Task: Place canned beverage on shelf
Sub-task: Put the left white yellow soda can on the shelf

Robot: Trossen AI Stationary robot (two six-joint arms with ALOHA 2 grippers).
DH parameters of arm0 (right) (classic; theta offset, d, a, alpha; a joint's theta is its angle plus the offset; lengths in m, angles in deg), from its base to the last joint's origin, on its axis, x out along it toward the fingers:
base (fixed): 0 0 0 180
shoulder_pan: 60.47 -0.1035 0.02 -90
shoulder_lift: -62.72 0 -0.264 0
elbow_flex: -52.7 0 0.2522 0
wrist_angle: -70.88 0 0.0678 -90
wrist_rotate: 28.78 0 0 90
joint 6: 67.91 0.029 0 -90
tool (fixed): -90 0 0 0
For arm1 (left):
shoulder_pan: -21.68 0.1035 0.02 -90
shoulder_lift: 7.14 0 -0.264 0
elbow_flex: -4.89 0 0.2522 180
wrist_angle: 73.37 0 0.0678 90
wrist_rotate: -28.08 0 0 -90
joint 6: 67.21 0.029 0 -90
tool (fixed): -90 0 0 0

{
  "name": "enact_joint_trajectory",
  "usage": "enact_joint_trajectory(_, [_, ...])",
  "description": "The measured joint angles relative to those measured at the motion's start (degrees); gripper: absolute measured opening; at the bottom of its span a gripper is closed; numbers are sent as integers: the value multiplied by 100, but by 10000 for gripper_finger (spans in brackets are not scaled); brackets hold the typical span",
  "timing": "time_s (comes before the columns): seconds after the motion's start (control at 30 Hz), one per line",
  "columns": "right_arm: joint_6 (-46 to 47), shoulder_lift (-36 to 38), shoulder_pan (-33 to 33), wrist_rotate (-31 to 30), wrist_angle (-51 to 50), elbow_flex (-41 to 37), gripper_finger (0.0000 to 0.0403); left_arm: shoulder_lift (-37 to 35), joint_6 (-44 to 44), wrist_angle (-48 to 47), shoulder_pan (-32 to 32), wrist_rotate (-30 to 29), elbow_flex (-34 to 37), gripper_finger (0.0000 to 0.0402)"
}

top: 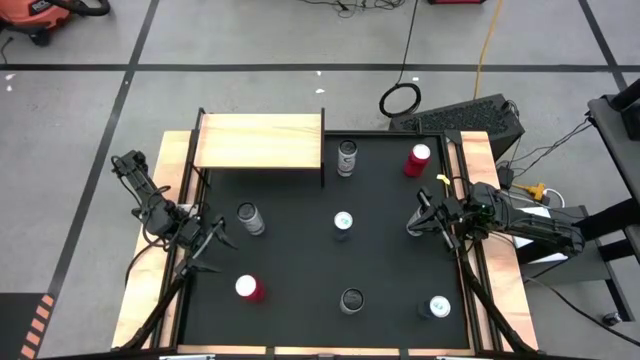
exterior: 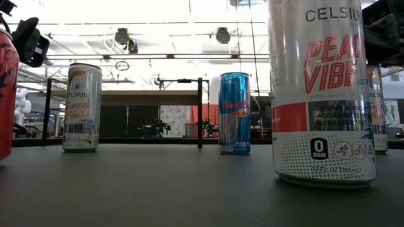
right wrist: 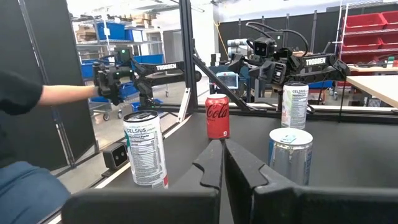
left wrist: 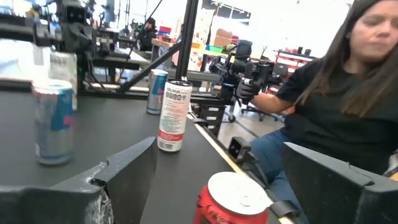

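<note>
The shelf (top: 260, 141), a pale wood board on thin black legs, is seen at the far left of the black table (top: 300, 260); nothing stands on it. In the low view the shelf (exterior: 151, 96) shows behind the cans, w/ one black leg in front of it near centre.

Eight cans are spread over the table, none on the shelf. A silver can (top: 347, 158) stands just right of the shelf's right end. A red-top can (top: 417, 159) stands near the far right corner. A grey can (top: 250, 218) lies mid-left, a blue can (top: 343, 224) near centre, a red can (top: 248, 288) near-left, a dark-top can (top: 351, 300) near-centre, a white-top can (top: 438, 307) near-right, and another can partly hidden by the right gripper.

The left gripper (top: 207, 246) is held low at the table's left edge, between the grey can and the red can, touching neither. Its jaws are seen spread wide in the left wrist view, w/ the red can (left wrist: 236, 200) just ahead between them; nothing is gripped.

The right gripper (top: 421, 215) is held at the right edge, well apart from the blue can. Its jaws are pressed together, empty, as the right wrist view (right wrist: 224, 163) shows.

A person (left wrist: 336, 93) is seated beyond the table edge in the left wrist view.
</note>
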Motion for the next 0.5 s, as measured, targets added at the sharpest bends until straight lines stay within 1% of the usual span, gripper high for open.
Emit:
enact_joint_trajectory(0.1, [0, 0, 0, 0, 0, 0, 0, 1, 588, 10, -2, -24, -1, 344])
enact_joint_trajectory(0.3, [0, 0, 1, -2, 14, 0, 0, 2, 1495, 48, -2, -69, 0, 344])
enact_joint_trajectory(0.5, [0, 0, -2, -4, 48, 0, 0, 2, 1584, 74, -2, -74, 0, 344])
